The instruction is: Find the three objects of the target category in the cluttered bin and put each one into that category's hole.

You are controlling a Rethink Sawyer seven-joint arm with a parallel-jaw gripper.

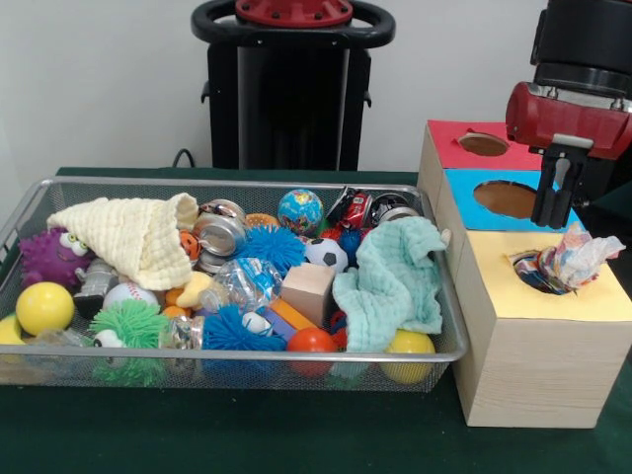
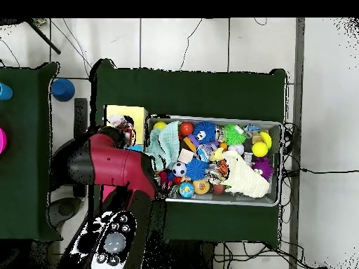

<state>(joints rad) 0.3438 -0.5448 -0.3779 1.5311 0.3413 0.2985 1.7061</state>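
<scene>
A wooden box (image 1: 533, 346) stands right of the mesh bin (image 1: 247, 356), with a red hole (image 1: 483, 144), a blue hole (image 1: 506, 198) and a yellow hole in its top. A patterned cloth (image 1: 571, 259) is bunched in the yellow hole, half sticking out. My gripper (image 1: 559, 219) hangs just above that cloth, open and holding nothing. In the bin lie a cream cloth (image 1: 138, 237) at the left and a mint green cloth (image 1: 393, 281) at the right. In the overhead view the arm (image 2: 105, 164) covers most of the box; the patterned cloth (image 2: 125, 126) shows on the yellow top.
The bin (image 2: 210, 118) is packed with balls, spiky toys, cans, a wooden block (image 1: 308, 291), a purple fuzzy toy (image 1: 49, 255) and a soccer ball (image 1: 326, 254). Dark green cloth covers the table (image 1: 296, 434). The black pedestal (image 1: 286, 99) stands behind the bin.
</scene>
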